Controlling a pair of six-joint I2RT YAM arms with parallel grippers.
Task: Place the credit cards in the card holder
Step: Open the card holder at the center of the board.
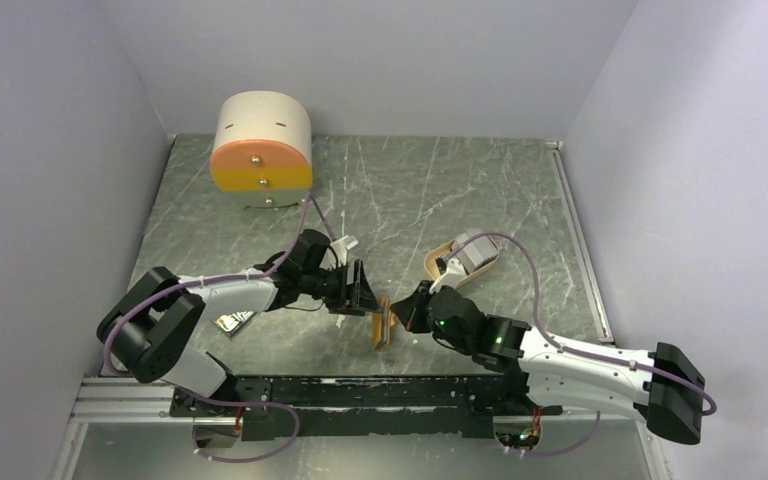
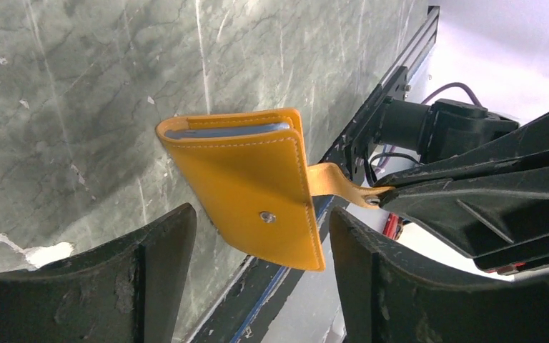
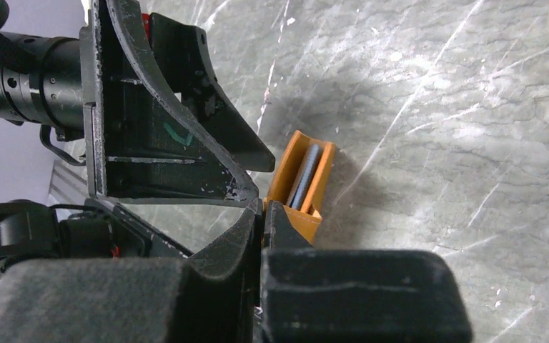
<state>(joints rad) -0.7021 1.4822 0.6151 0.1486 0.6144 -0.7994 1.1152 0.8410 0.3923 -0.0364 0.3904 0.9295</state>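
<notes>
The orange card holder (image 1: 383,326) hangs just above the table between the two arms, folded almost shut. A blue-grey credit card (image 2: 229,132) is tucked edge-on inside it, and the same card (image 3: 304,175) shows in the right wrist view. My right gripper (image 1: 407,311) is shut on the holder's snap tab (image 2: 339,184), pinching it at the fingertips (image 3: 275,214). My left gripper (image 1: 358,288) stands open just left of the card holder (image 2: 250,186). Its fingers (image 2: 161,271) flank the holder's lower edge without touching it.
A round cream-and-orange drawer box (image 1: 262,150) stands at the back left. A tan oval tray (image 1: 438,262) holding a pale object lies behind the right gripper. A small flat dark-and-white item (image 1: 232,322) lies under the left arm. The black rail (image 1: 360,392) runs along the near edge.
</notes>
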